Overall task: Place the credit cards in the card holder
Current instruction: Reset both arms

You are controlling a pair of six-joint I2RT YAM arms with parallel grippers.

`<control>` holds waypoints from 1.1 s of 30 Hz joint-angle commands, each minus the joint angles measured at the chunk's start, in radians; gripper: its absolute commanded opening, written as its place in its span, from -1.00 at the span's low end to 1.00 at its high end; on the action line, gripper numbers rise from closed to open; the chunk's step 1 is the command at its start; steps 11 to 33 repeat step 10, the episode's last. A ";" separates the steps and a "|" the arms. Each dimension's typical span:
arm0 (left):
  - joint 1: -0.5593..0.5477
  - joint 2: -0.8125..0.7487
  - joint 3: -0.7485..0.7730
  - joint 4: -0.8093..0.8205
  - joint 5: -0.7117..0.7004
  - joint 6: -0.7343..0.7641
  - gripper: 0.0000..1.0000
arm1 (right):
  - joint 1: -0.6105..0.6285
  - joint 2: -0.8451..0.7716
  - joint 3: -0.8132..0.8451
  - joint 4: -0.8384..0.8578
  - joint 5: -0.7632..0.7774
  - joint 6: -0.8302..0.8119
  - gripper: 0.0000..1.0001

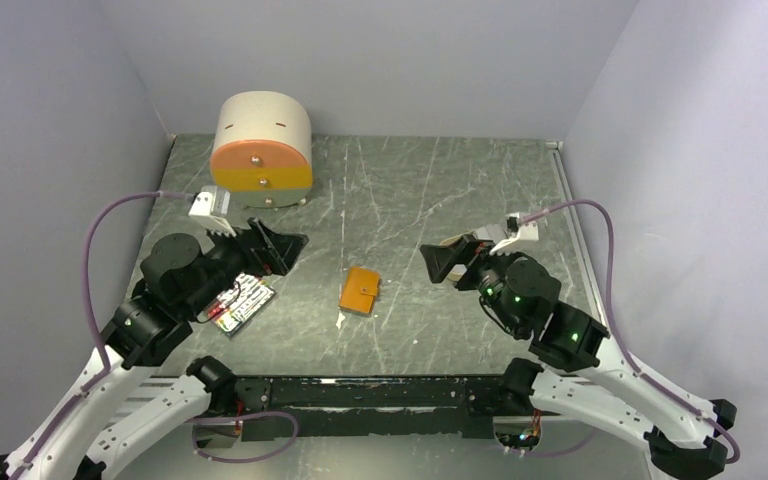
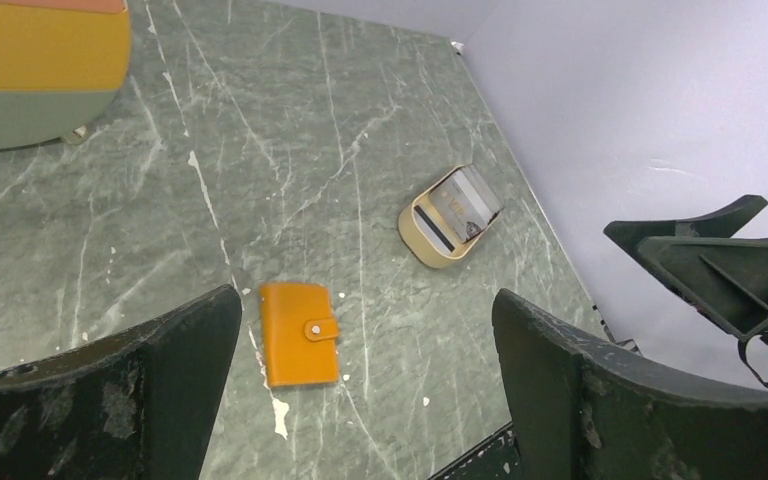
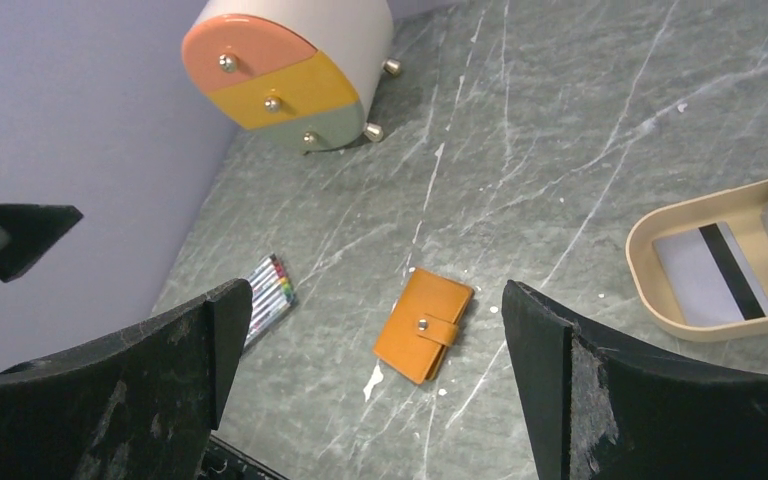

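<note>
We find the credit cards (image 3: 705, 270) in a tan tray (image 3: 660, 312) at the right side of the table (image 1: 440, 190), the striped one lying flat. The card holder (image 1: 362, 291) sits snapped shut mid-table, its long axis running roughly near to far, between the two grippers. We judge the right gripper (image 1: 438, 264) nearer the cards (from above it hides the tray). It and the left gripper (image 1: 290, 252) both gape wide, carrying nothing.
</note>
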 commanded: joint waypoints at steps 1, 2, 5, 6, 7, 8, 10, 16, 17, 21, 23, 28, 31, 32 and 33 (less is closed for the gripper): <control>-0.005 0.001 -0.015 0.008 0.026 0.010 0.99 | -0.004 -0.030 0.010 -0.008 0.011 0.004 1.00; -0.005 0.002 -0.019 0.008 0.028 0.008 0.99 | -0.004 -0.034 0.008 -0.008 0.012 0.005 1.00; -0.005 -0.006 -0.031 0.016 0.034 0.002 0.99 | -0.004 -0.041 0.005 -0.012 0.010 0.007 1.00; -0.005 -0.008 -0.036 0.021 0.032 0.001 0.99 | -0.003 -0.040 0.005 -0.013 0.009 0.007 1.00; -0.005 -0.010 -0.038 0.024 0.031 0.000 0.99 | -0.003 -0.041 0.006 -0.015 0.010 0.008 1.00; -0.005 -0.011 -0.040 0.026 0.030 0.000 0.98 | -0.004 -0.043 0.007 -0.016 0.010 0.006 1.00; -0.005 -0.005 -0.040 0.027 0.031 -0.001 0.99 | -0.004 -0.046 0.006 -0.019 0.014 0.004 1.00; -0.005 -0.005 -0.040 0.027 0.031 -0.001 0.99 | -0.004 -0.046 0.006 -0.019 0.014 0.004 1.00; -0.005 -0.005 -0.040 0.027 0.031 -0.001 0.99 | -0.004 -0.046 0.006 -0.019 0.014 0.004 1.00; -0.005 -0.005 -0.040 0.027 0.031 -0.001 0.99 | -0.004 -0.046 0.006 -0.019 0.014 0.004 1.00; -0.005 -0.005 -0.040 0.027 0.031 -0.001 0.99 | -0.004 -0.046 0.006 -0.019 0.014 0.004 1.00; -0.005 -0.005 -0.040 0.027 0.031 -0.001 0.99 | -0.004 -0.046 0.006 -0.019 0.014 0.004 1.00; -0.005 -0.005 -0.040 0.027 0.031 -0.001 0.99 | -0.004 -0.046 0.006 -0.019 0.014 0.004 1.00; -0.005 -0.005 -0.040 0.027 0.031 -0.001 0.99 | -0.004 -0.046 0.006 -0.019 0.014 0.004 1.00; -0.005 -0.005 -0.040 0.027 0.031 -0.001 0.99 | -0.004 -0.046 0.006 -0.019 0.014 0.004 1.00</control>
